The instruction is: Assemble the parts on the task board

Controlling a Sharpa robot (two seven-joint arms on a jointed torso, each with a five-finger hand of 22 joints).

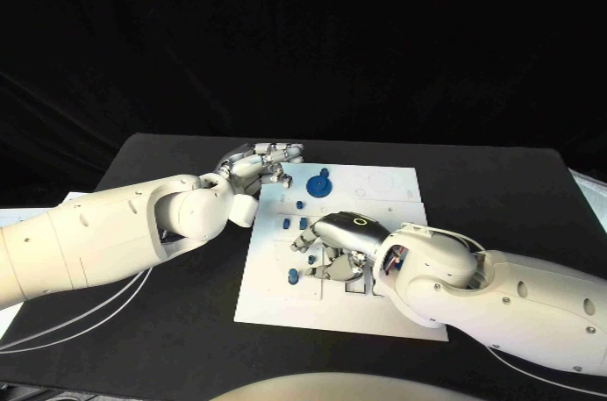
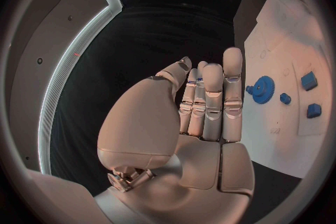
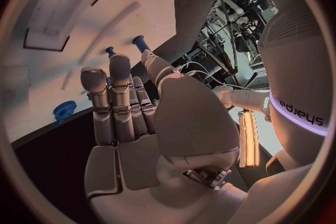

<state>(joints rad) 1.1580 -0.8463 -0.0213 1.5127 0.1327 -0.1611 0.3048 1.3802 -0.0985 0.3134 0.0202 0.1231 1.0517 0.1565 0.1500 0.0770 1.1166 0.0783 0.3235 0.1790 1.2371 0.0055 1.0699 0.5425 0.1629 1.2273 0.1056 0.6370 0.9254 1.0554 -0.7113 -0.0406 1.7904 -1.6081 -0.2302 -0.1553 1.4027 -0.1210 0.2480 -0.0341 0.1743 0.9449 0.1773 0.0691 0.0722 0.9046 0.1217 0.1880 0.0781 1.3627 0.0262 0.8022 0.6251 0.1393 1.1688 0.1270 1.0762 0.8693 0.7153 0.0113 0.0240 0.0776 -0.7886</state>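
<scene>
White task board (image 1: 392, 186) at centre of black desk (image 1: 506, 182); blue gear (image 1: 317, 186) on far part. Left hand (image 1: 260, 166) at far-left edge, fingers together, grasping nothing visible. Right hand (image 1: 339, 234) palm-down over near half; grasp indeterminable.

A robotics lab or test cell. A black tabletop (image 1: 506, 190) stands against black drapes (image 1: 303, 50) filling the upper part of the head view, staged like a demo rig. In the right wrist view, racks of metal equipment (image 3: 234, 17) crowd the upper right, beside a white machine body lettered "sharpa" (image 3: 301, 112).
</scene>
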